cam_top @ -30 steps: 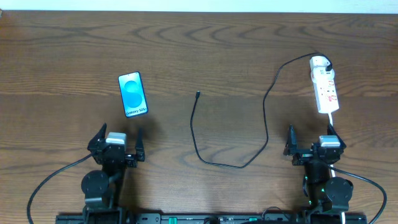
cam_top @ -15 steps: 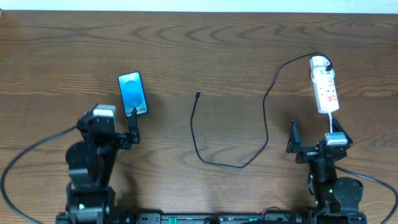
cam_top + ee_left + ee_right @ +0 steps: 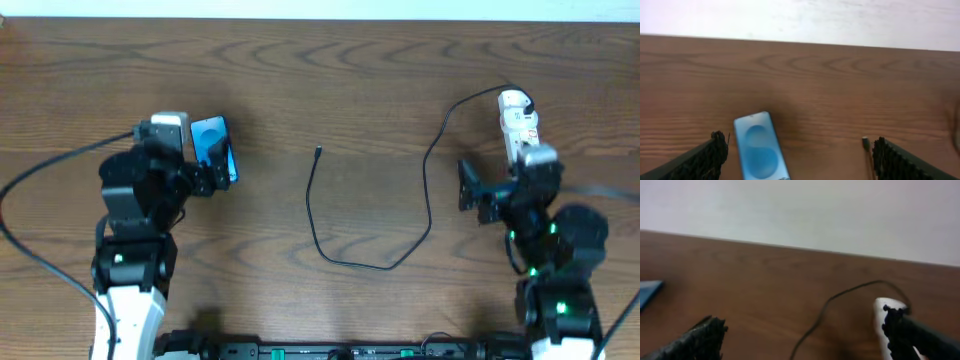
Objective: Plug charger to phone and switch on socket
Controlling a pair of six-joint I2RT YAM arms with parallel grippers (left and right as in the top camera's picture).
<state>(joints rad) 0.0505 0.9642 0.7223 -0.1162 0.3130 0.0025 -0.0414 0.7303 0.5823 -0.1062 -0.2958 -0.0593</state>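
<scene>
The phone (image 3: pixel 760 147) lies screen-up on the table (image 3: pixel 330 70) below my left gripper's (image 3: pixel 799 161) wide-spread jaws. The charger's (image 3: pixel 380 268) tip rests well away from its right finger. My right gripper (image 3: pixel 805 339), equally wide and empty, hangs over the socket (image 3: pixel 514 112).

Phone (image 3: pixel 210 133): blue screen up, lying flat, left side; charger (image 3: pixel 309 200): thin black cable, looped mid-scene, plug tip free, well apart from phone; socket (image 3: pixel 513 112): white strip, far right, partly hidden.
</scene>
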